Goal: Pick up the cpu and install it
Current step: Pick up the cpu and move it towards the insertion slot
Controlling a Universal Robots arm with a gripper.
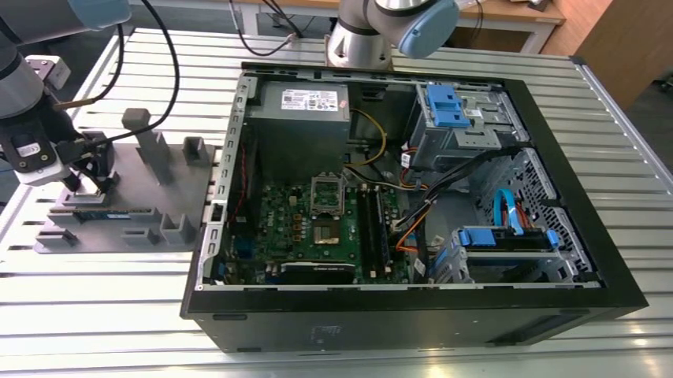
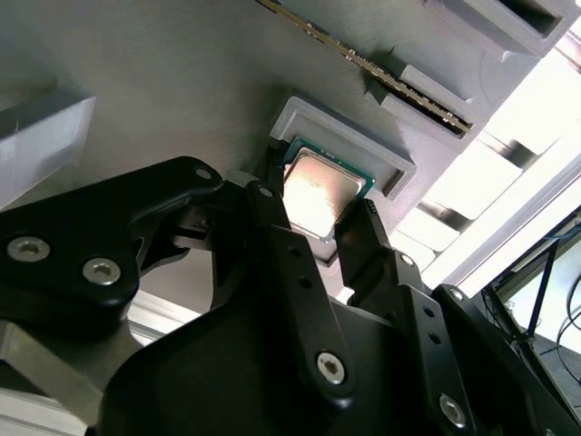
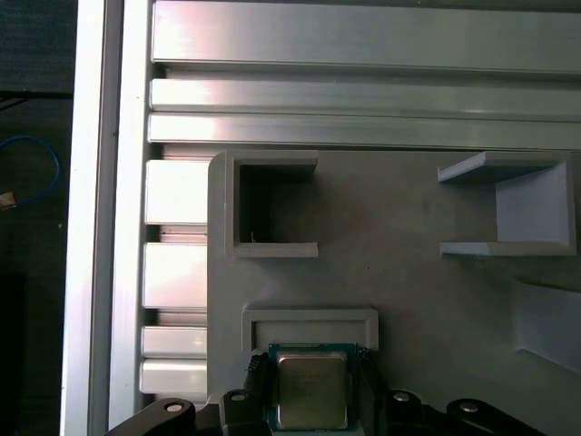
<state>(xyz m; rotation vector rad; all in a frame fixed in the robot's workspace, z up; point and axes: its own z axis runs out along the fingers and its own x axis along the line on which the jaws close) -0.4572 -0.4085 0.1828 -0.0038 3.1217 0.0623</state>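
Sitting on the metal table [image 1: 105, 315], the big black case [image 1: 421, 319] lies open with its green board [image 1: 305, 228] showing. At the exterior view's left, well apart from the board, is a grey tray [image 1: 131, 185]. The gripper [image 1: 90, 177] is down on the tray's left part. In both wrist views its black fingers [image 2: 272, 213] are narrow and pinch the cpu [image 2: 318, 186] on two side edges. The cpu is at its little grey nest [image 2: 363, 145] on the tray, near a memory stick [image 2: 381, 68]. I cannot tell if it is lifted yet. I think a good grab here means a soft, even squeeze, the cpu kept flat and clear of the nest's rim.
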